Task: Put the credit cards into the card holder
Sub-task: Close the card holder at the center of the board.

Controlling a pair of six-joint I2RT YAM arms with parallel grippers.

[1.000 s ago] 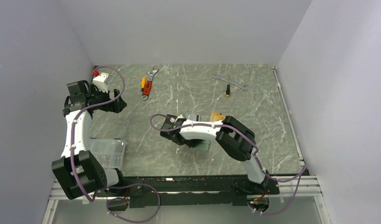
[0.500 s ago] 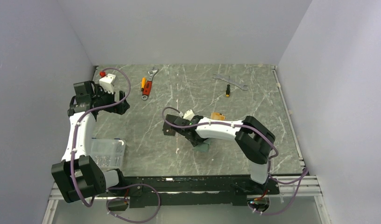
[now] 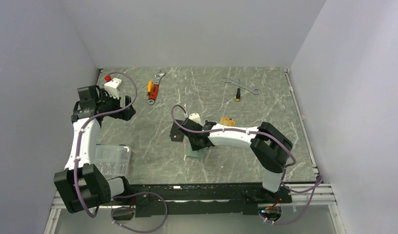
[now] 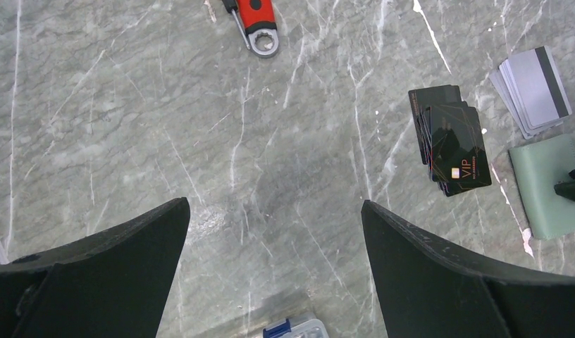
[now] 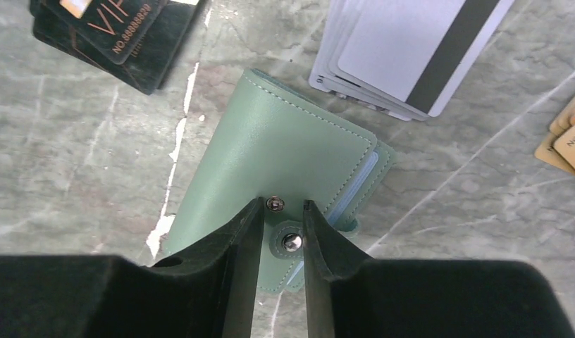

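Note:
The sage-green card holder (image 5: 285, 148) lies folded on the marble table, its snap tab undone and pale blue pockets showing at the edge. My right gripper (image 5: 282, 203) stands over its near edge, jaws narrow, with the tab loose beneath them. Black credit cards (image 5: 108, 35) lie in a stack to the holder's left. Silver-grey striped ones (image 5: 411, 49) fan out beyond it, and orange-gold ones (image 5: 570, 141) lie at the right edge. In the left wrist view the black stack (image 4: 450, 141), silver stack (image 4: 535, 88) and holder (image 4: 549, 183) lie far right of my open, empty left gripper (image 4: 274, 208).
A red-handled adjustable wrench (image 3: 154, 87) lies at the back left. A silver wrench (image 3: 241, 85) and a small screwdriver (image 3: 238, 95) lie at the back right. A clear plastic box (image 3: 111, 158) stands beside the left arm's base. Walls close in the table's sides.
The right arm swung round over the card holder, and its jaws widened slightly. The left arm shifted slightly to the right, then held still.

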